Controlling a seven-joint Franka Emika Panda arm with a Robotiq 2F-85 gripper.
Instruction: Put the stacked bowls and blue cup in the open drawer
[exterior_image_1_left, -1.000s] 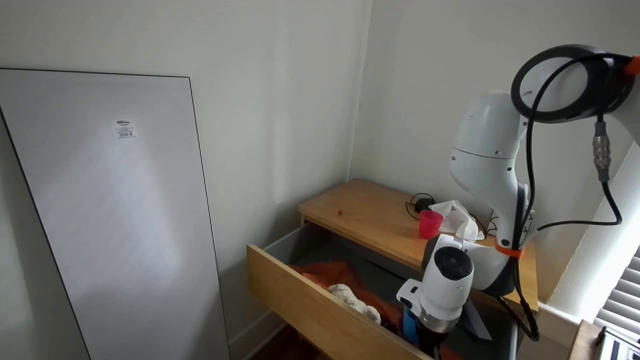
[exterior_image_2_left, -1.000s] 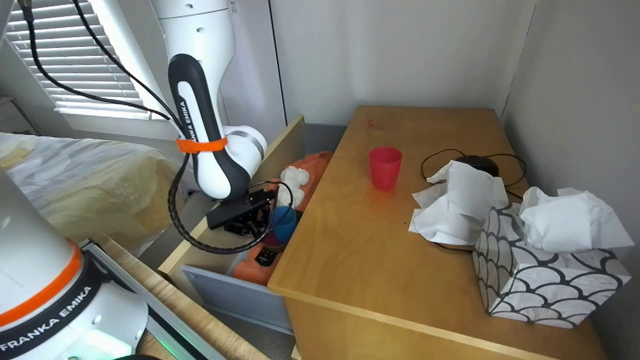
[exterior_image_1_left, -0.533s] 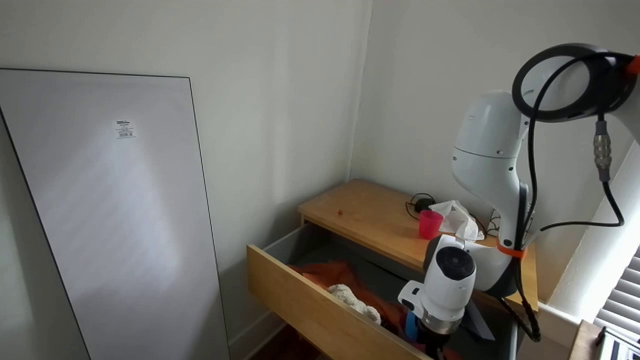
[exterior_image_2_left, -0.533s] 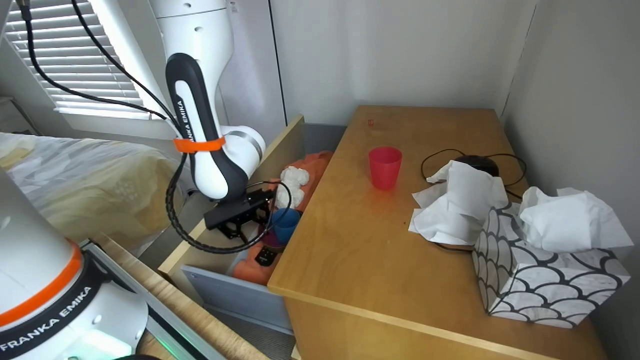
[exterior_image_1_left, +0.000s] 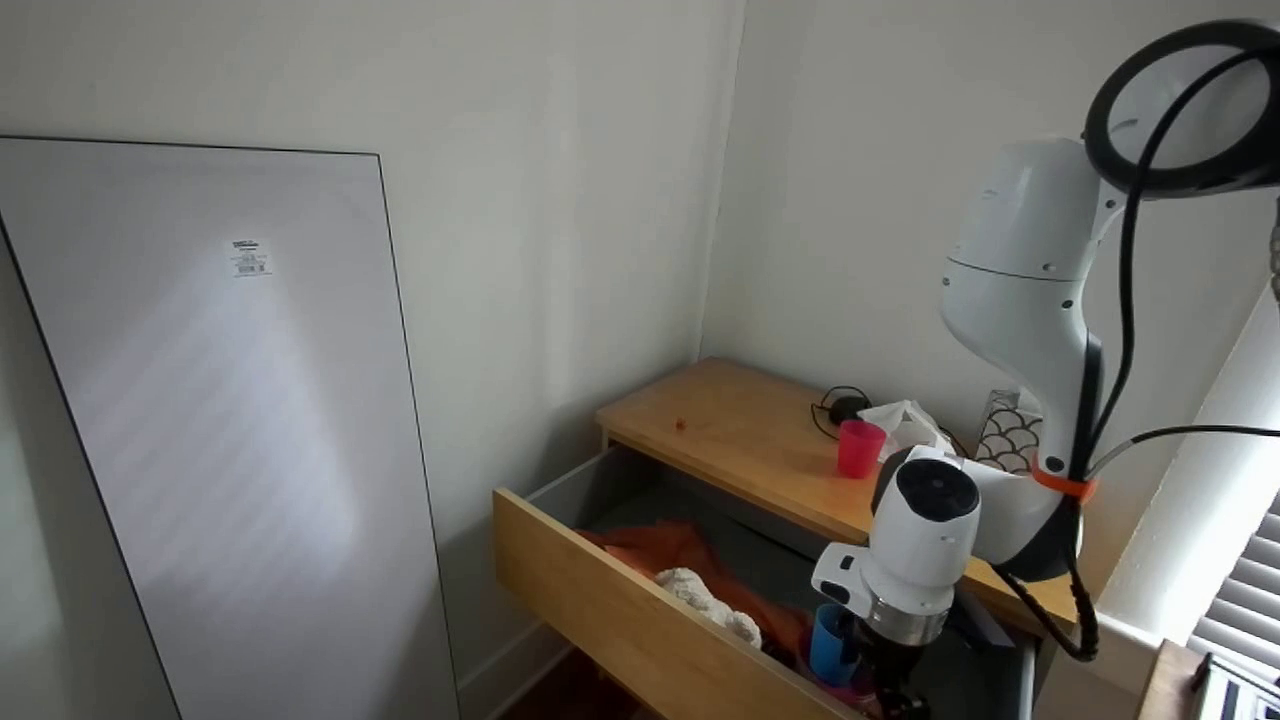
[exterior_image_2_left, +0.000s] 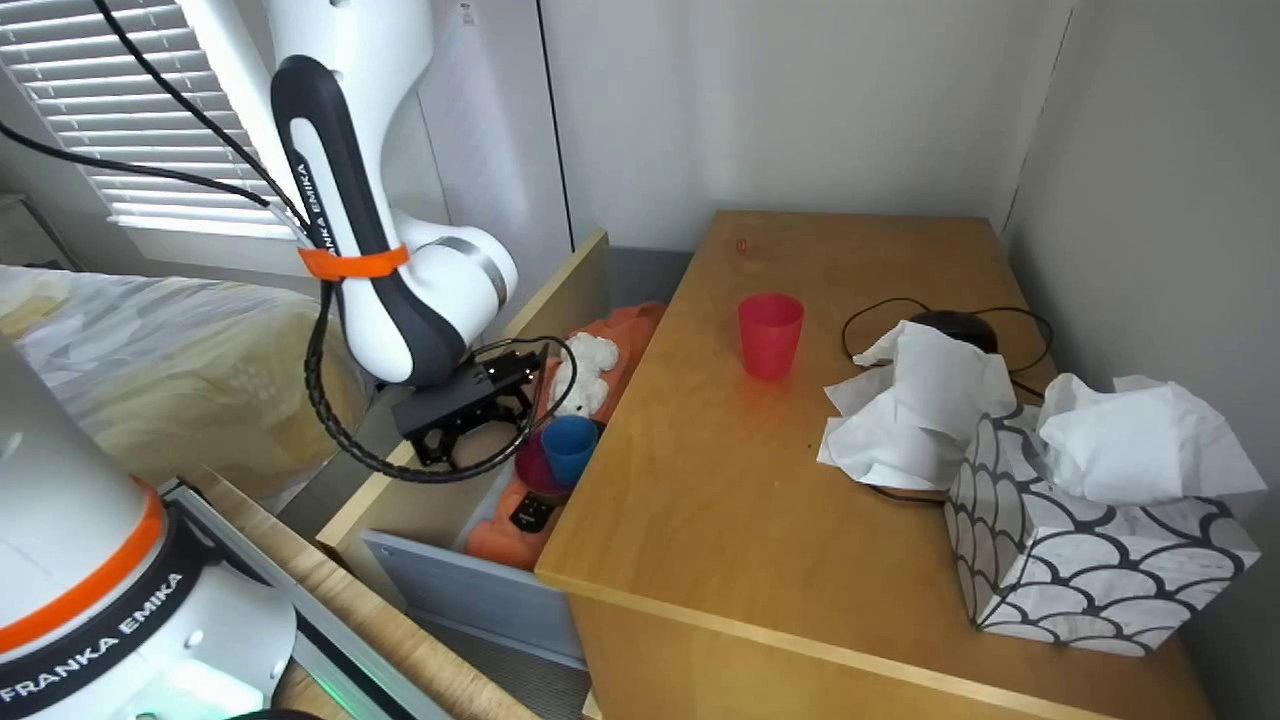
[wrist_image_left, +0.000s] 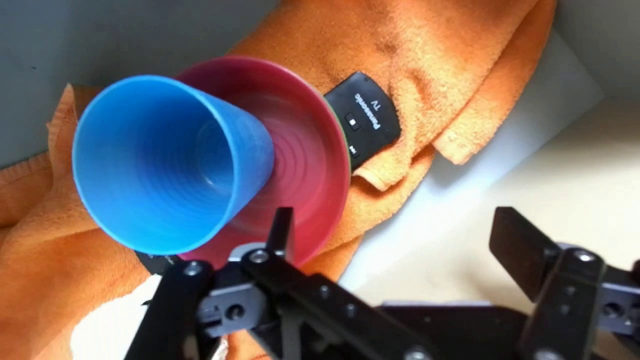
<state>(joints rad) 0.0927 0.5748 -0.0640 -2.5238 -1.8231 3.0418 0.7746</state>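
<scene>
The blue cup (wrist_image_left: 172, 165) stands mouth up in the stacked bowls, inside the red upper bowl (wrist_image_left: 300, 155). A thin green edge under the red rim hints at another bowl, mostly hidden. Cup (exterior_image_2_left: 570, 450) and red bowl (exterior_image_2_left: 540, 470) rest inside the open drawer (exterior_image_1_left: 620, 590), at its near end in an exterior view. My gripper (wrist_image_left: 395, 232) is open, its two fingers wide apart with nothing between them. It is beside the cup, not touching it, and one finger (wrist_image_left: 284, 227) overlaps the red bowl's edge in the wrist view.
An orange towel (wrist_image_left: 415, 55) lines part of the drawer, with a black remote (wrist_image_left: 367, 117) and a white plush toy (exterior_image_2_left: 585, 375). On the dresser top (exterior_image_2_left: 700, 500) stand a pinkish-red cup (exterior_image_2_left: 770, 335) and a patterned tissue box (exterior_image_2_left: 1100, 570). The drawer's front panel is close to the gripper.
The gripper, earlier right at the blue cup, has opened and drawn away from it toward the drawer's front, rising slightly. The cup stays in the red bowl.
</scene>
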